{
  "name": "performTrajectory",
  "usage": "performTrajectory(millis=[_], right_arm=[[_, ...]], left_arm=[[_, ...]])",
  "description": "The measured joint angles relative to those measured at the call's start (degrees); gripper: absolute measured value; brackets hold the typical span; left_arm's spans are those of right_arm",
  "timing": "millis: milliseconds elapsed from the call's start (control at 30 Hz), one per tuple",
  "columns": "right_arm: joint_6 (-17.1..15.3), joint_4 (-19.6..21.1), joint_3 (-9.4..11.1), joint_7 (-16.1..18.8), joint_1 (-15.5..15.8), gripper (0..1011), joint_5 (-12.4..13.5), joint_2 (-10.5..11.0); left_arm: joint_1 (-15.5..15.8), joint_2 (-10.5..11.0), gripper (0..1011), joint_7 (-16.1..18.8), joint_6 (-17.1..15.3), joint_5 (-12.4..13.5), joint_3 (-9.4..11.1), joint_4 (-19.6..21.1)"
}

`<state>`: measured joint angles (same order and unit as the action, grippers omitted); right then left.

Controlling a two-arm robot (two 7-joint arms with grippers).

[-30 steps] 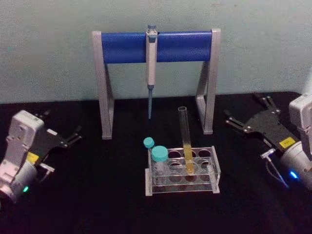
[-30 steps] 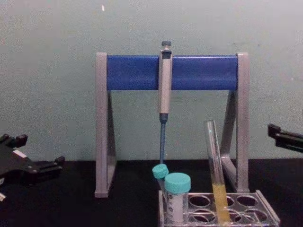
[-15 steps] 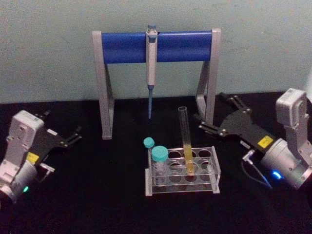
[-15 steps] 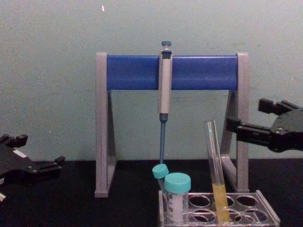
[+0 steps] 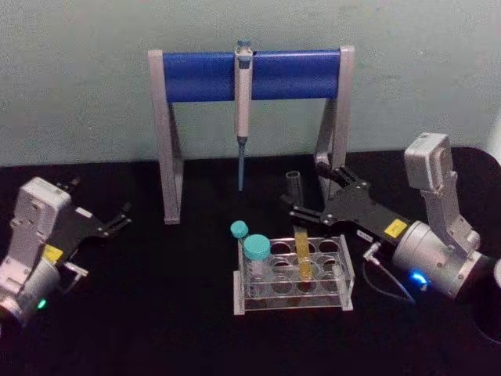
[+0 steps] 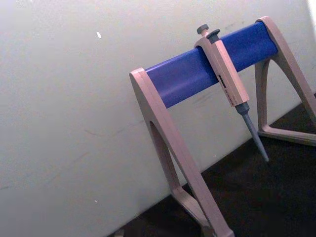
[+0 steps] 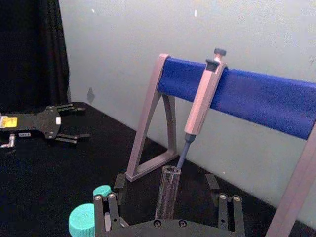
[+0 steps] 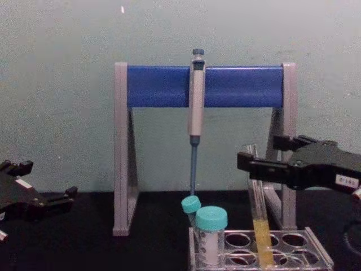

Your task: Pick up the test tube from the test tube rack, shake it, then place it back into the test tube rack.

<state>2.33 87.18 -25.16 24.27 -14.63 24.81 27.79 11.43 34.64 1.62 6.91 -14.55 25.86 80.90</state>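
Above the test tube rack, the right gripper had jaws spread around the test tube; needed a gentle, centred squeeze imo. Left gripper was parked far left, spread too.

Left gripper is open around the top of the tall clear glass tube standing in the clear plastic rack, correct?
No, it is the right gripper, open around the tall clear glass tube standing in the clear plastic rack; the right wrist view shows it. The left gripper is parked at far left.

Dim, flat, even light; soft faint shadows throughout.
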Motion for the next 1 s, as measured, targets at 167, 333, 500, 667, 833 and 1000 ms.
performTrajectory(millis=[167,333,500,667,833,1000], right_arm=[[-2.9,-0.7,0.0,0.0,-0.8,1000,-0.5,-1.0],[-5.0,-1.3,0.2,-0.1,-1.3,1000,-1.1,-1.9],[-6.1,-2.0,0.5,0.1,-1.4,1000,-1.4,-2.5],[-6.8,-2.9,0.8,0.6,-1.7,1000,-1.5,-3.0],[-7.2,-3.5,0.8,1.1,-1.9,1000,-1.5,-3.4],[-7.8,-3.8,0.9,1.4,-2.0,1000,-1.5,-3.6]], left_arm=[[0.0,0.0,1001,0.0,0.0,0.0,0.0,0.0],[0.0,0.0,1002,0.0,0.0,0.0,0.0,0.0],[0.0,0.0,1001,0.0,0.0,0.0,0.0,0.0],[0.0,0.0,1001,0.0,0.0,0.0,0.0,0.0],[0.0,0.0,1001,0.0,0.0,0.0,0.0,0.0],[0.0,0.0,1001,0.0,0.0,0.0,0.0,0.0]])
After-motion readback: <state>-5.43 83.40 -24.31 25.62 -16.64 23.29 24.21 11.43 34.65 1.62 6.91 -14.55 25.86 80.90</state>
